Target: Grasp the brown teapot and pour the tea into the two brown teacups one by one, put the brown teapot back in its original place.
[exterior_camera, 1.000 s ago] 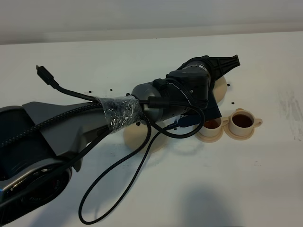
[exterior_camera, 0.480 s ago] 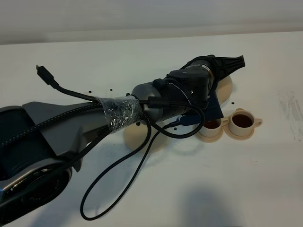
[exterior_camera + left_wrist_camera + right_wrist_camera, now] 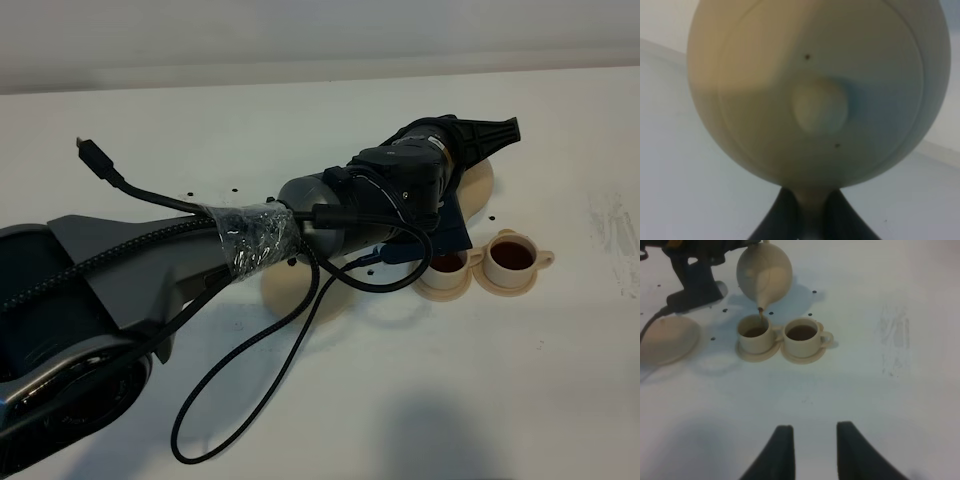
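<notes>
The wide saucer (image 3: 667,340) sits near the middle of the counter (image 3: 520,390). The left gripper (image 3: 810,222) pinches the handle of the brown teapot (image 3: 765,272), which is tipped on the far-edge side of the left teacup (image 3: 756,332) with its spout just above it. The right teacup (image 3: 801,333) holds dark tea (image 3: 801,332). The right gripper (image 3: 812,450) hangs spread on the teacups' near-edge side.

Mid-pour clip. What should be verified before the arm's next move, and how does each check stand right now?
1. Grip: left gripper fingers shut on the brown teapot handle: ok.
2. Spout above the teacup under the spout: ok.
3. The other teacup holds tea: ok.
4. Fill level under the spout sufficient: cannot tell.
5. The large saucer bare for the return: ok.
6. The right gripper open, apart from both cups: ok.
</notes>
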Available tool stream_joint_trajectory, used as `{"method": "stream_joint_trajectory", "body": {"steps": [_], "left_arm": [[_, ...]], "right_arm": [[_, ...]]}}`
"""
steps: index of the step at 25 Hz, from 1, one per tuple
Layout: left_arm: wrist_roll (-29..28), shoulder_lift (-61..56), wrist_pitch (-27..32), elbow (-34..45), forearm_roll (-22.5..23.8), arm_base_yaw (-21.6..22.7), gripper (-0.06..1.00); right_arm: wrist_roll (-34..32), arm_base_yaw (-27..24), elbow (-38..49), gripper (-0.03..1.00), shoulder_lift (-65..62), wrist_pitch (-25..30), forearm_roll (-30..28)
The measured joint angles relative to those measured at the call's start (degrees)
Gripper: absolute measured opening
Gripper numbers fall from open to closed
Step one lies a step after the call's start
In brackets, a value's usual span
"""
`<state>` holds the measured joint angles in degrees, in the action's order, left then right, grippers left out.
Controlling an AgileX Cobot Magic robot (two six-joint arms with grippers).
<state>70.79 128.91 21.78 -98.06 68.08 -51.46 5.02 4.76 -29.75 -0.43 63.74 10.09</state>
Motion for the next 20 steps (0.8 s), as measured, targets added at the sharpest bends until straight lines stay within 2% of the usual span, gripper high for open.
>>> {"method": "stream_joint_trajectory", "body": {"steps": [20], "left_arm": [[5.36,0.0,-1.75,0.0,0.91,0.0,0.08]], "right_arm": [[-0.02,0.0,0.0,0.2,0.0,0.0,0.0]]}}
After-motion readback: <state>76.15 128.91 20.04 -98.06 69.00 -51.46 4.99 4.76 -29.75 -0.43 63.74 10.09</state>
